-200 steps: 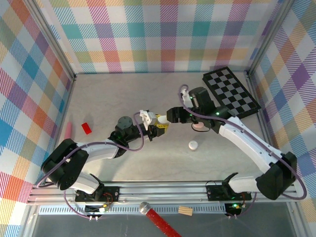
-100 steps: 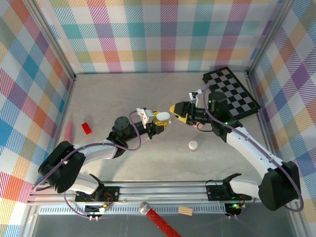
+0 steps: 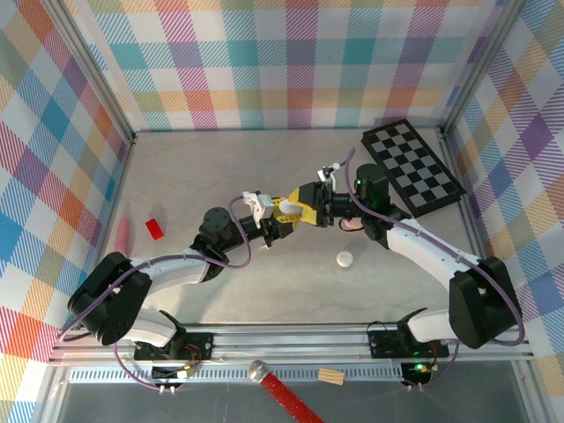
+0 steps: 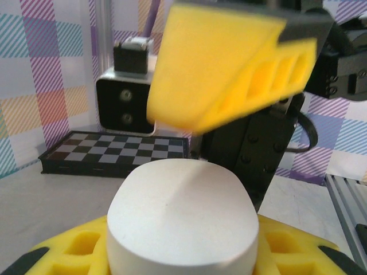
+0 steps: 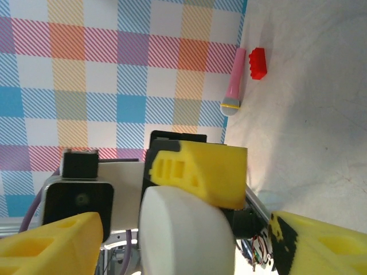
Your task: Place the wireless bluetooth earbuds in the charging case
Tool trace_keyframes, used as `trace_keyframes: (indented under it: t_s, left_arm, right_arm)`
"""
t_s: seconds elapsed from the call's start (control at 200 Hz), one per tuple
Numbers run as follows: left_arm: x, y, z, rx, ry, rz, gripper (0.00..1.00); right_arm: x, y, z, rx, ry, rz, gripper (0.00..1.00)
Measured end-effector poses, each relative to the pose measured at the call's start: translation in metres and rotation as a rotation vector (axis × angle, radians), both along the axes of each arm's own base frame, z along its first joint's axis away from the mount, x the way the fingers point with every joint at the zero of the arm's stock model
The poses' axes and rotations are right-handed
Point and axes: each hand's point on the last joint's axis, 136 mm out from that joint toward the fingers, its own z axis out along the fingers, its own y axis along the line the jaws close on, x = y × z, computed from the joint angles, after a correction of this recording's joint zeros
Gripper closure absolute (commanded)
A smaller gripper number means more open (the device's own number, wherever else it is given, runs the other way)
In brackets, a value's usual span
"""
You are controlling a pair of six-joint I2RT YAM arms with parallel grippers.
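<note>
Looking down on a pale table (image 3: 194, 167) walled in plaid, with a chessboard (image 3: 411, 166) lying at the far right, well apart from the work.

Watching both arms meeting over mid-table, wrists nose to nose.

Noting the left gripper (image 4: 180, 260) clamping a white charging case (image 4: 180, 223) between its yellow fingers, jaws part closed on the flanks. Holding it off the table, by the look of it. Reading the lid as shut, the rounded top facing the other arm.

Noting the right gripper (image 5: 186, 246) standing wide open and carrying nothing. Straddling the case with a gap on either side in the right wrist view, one finger hanging just above the dome in the left wrist view.

Judging the step as getting a second grip on the case to hand it over to the right gripper, though not certain of it.

For doing it well:
- Holding the left clamp firm and level, so the smooth shell is not squirting out.
- Centring the right fingers on the lid half, not the seam.
- Closing slowly and squarely, avoiding a clash with the left fingers sitting close by.

Spotting a small white rounded piece (image 3: 345, 259) on the table near the right forearm, and a pink rounded piece (image 3: 354, 226) tucked against the right wrist. Too small for telling case from bud.

Not managing to tell where the earbuds are lying, or whether any are sitting inside the shut case.
</note>
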Motion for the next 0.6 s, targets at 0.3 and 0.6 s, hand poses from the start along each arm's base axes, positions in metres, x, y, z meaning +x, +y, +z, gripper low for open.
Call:
trace_keyframes:
  t_s: [0.3,0.6]
  left_arm:
    - [0.002,0.000,0.001,-0.003,-0.004,0.004,0.66]
    - [0.004,0.000,-0.001,0.000,0.007,0.017,0.09]
  right_arm:
    - [0.001,0.004,0.004,0.019,0.013,0.010,0.74]
    - [0.012,-0.010,-0.006,-0.048,-0.006,-0.097,0.79]
